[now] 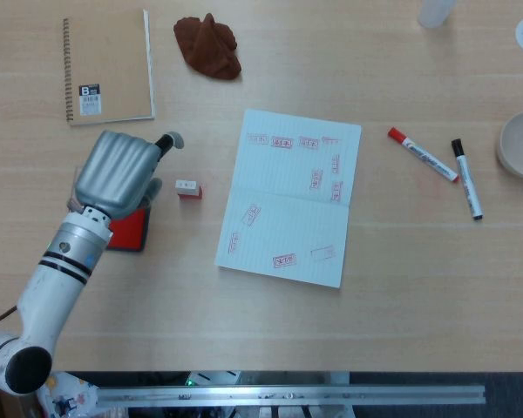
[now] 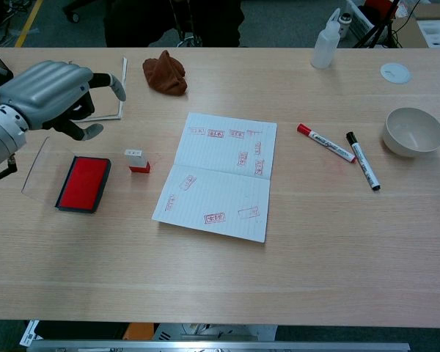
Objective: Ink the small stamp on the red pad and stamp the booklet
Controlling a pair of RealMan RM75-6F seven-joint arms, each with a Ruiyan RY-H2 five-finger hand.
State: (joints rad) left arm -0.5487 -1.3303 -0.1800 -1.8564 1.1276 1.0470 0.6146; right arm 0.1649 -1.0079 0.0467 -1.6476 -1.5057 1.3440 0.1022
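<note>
The small stamp, white on top with a red base, stands upright on the table between the red ink pad and the open booklet. The booklet's lined pages carry several red imprints. My left hand hovers above the pad's far side, left of the stamp, fingers apart and holding nothing. In the head view it hides most of the pad. My right hand shows in neither view.
A spiral notebook and a brown cloth lie at the back left. Red marker and black marker lie right of the booklet, with a squeeze bottle behind them and a bowl and a white lid further right.
</note>
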